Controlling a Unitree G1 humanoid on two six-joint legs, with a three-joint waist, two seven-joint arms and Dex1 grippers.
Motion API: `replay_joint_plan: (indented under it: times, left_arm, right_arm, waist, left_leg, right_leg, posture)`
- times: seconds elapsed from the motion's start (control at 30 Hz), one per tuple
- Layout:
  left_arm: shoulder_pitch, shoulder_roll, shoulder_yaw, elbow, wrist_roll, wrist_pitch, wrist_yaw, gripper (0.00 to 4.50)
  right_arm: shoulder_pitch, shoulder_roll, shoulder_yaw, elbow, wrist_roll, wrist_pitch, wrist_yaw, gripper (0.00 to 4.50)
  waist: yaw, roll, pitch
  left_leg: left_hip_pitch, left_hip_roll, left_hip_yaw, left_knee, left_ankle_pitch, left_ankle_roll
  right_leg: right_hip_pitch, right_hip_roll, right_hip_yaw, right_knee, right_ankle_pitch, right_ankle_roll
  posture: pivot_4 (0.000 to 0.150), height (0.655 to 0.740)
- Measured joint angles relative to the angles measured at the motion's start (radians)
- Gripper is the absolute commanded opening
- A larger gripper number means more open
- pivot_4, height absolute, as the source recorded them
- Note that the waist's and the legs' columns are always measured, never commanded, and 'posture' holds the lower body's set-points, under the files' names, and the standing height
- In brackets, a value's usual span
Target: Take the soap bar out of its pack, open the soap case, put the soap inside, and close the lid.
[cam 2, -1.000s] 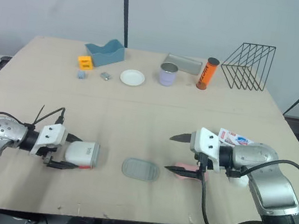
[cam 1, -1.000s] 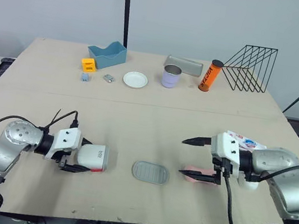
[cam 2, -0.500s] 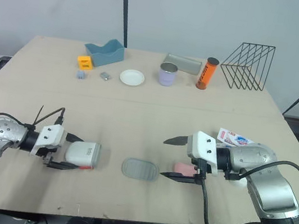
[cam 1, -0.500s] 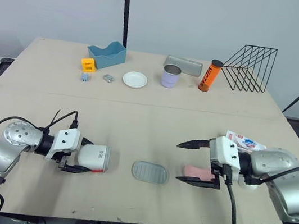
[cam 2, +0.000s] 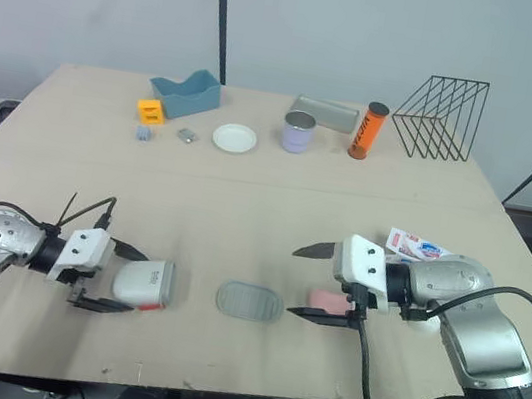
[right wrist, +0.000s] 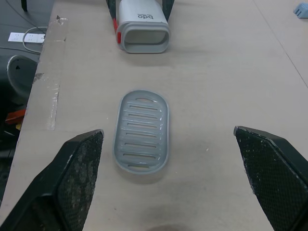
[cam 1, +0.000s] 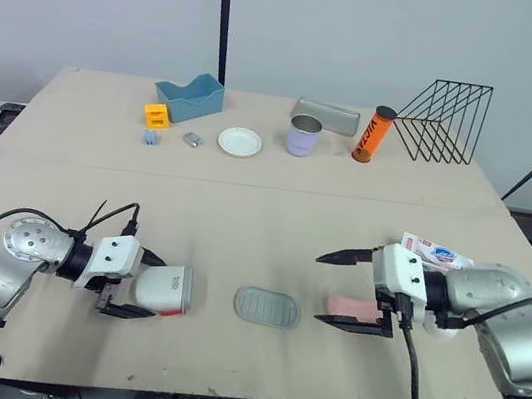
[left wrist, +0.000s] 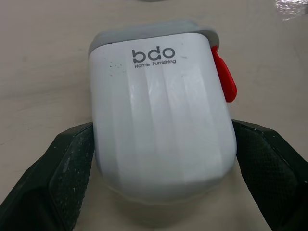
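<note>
- Left gripper [cam 1: 153, 289]: jaws now spread. Half a second ago they were clamped on the soap case [left wrist: 159, 120]; now the black fingers [left wrist: 67, 163] flank it loosely, and the near one stands visibly clear in the head views. The wrist has backed off slightly to the left.
- The soap case lies on its side at the near left of the table [cam 1: 243, 216], with its open mouth facing right.
- Right gripper [cam 1: 317, 289]: jaws wide apart and holding nothing, much as half a second ago. A second ago its near finger was lying against the soap bar [cam 1: 344, 303].
- The pink soap bar rests bare on the table at the near right, just behind the right gripper's near finger and between the two.
- The grey slatted tray [cam 1: 267, 307] lies flat between the case and the soap, touching neither.
- The soap pack [cam 1: 437, 253] lies farther right, beside the right forearm, with the soap already out of it.
- Reading: unpacking looks done and the case is open. With the left hold released, the case sits unbraced and may slide under a push.
- Likely next is to grasp the soap. It must still go inside and the lid be closed.
</note>
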Motion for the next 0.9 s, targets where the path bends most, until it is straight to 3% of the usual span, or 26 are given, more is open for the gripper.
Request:
replay_joint_plan:
  times: [0.43,0.67,0.9]
  left_arm:
    - [0.059,0.047,0.088,-0.063,-0.046,0.040,0.027,4.50]
    - [0.060,0.072,0.196,-0.254,-0.225,0.256,0.073,4.50]
    - [-0.011,0.063,0.180,-0.412,-0.305,0.418,0.139,4.50]
  right_arm:
    - [-0.008,0.000,0.003,0.024,-0.009,-0.009,0.007,4.50]
    - [-0.023,0.000,0.003,0.061,-0.017,-0.020,0.009,4.50]
    - [-0.036,-0.010,0.003,0.081,-0.031,-0.020,0.005,4.50]
  waist:
    - [-0.001,0.000,0.000]
    - [0.002,0.000,0.000]
    - [0.001,0.000,0.000]
  left_leg:
    - [0.000,0.001,0.000,0.000,0.000,0.000]
    - [0.000,0.001,0.000,0.000,0.000,0.000]
    - [0.000,0.000,0.000,0.000,0.000,0.000]
  right_leg:
    - [0.000,0.000,0.000,0.000,-0.001,-0.001]
    - [0.000,-0.001,0.000,0.000,-0.004,0.001]
    - [0.000,0.001,0.000,0.000,-0.001,0.004]
  posture:
    - [0.150,0.7393]
    - [0.150,0.7393]
    - [0.150,0.7393]
